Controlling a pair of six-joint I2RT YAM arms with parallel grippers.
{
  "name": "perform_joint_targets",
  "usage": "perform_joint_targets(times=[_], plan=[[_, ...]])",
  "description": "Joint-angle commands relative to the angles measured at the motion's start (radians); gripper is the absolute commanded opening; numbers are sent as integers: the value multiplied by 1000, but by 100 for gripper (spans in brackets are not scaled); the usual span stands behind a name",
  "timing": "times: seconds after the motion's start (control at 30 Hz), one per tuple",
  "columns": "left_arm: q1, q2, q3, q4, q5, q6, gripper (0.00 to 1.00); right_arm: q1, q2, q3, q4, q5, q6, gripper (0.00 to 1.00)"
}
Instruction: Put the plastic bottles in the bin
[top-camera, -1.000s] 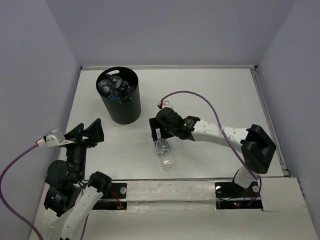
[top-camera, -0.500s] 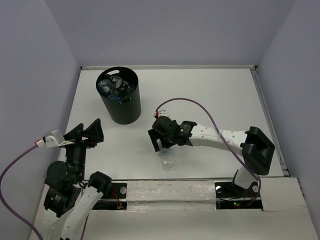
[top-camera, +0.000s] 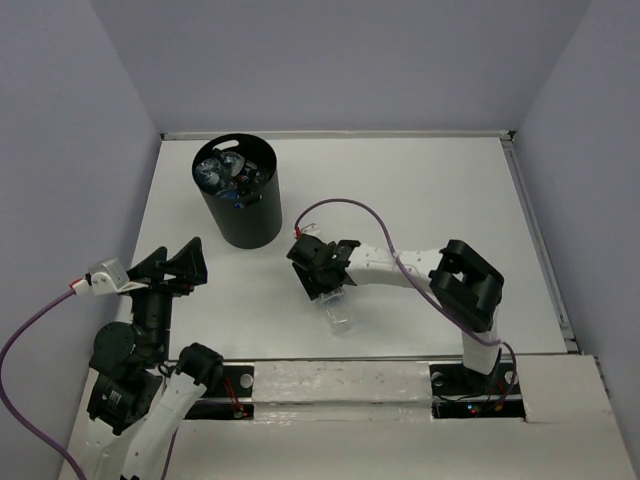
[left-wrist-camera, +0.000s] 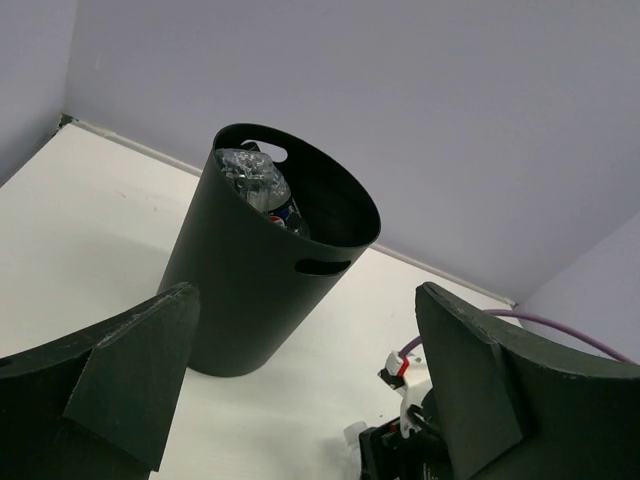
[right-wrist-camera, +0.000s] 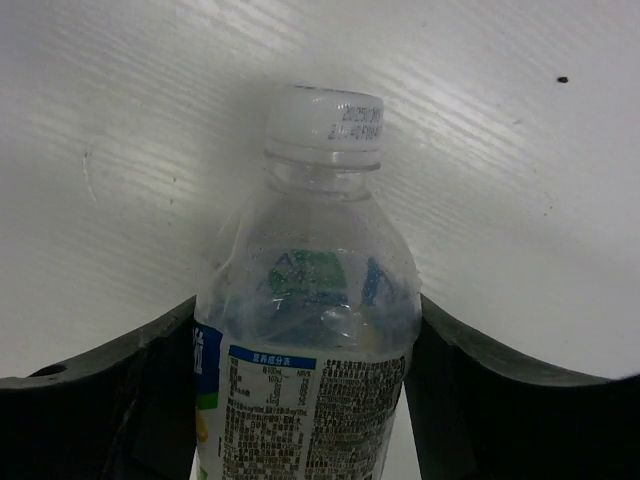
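A clear plastic bottle with a blue-and-white label lies on the white table, its white cap pointing away from the wrist camera. My right gripper is down over it, and both black fingers press against the sides of the bottle. The tall black bin stands at the back left with several plastic bottles inside. In the left wrist view the bin shows a crumpled clear bottle in its mouth. My left gripper hangs open and empty near the front left.
White walls close off the table on three sides. The right arm's purple cable loops above the wrist. The right arm's elbow stands over the right half of the table. A white strip runs along the near edge.
The right gripper came down over the lying bottle, and its jaws closed on the bottle's sides. The right elbow swung left. The left arm stayed still.
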Motion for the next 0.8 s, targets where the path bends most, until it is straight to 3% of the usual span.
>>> perform_joint_targets(times=[0.0,0.1,0.2,0.3,0.37,0.4,0.43,0.53,0.77], plan=[[1,-15,2,43,6,5,99,-8,-35,86,1,76,-36,57],[0,-20,2,42,3,5,99,-8,-90,126,2,68,-63,47],[-3,-23,2,45,4,3,99,-8,-157,232,17,100,-149,46],[-3,-26,2,45,3,5,99,-17,-168,403,111,137,-302,46],[-3,-27,4,43,0,6,99,-17,-159,474,273,113,-391,46],[-3,-27,4,40,-3,6,99,-26,-141,521,337,81,-490,46],[-3,-29,4,39,-5,5,99,-37,-127,546,460,64,-528,45],[-3,-32,4,37,-6,3,99,-77,-34,684,617,-25,-588,41],[-20,-23,4,39,-14,8,99,-149,239,1054,717,-232,-603,42]])
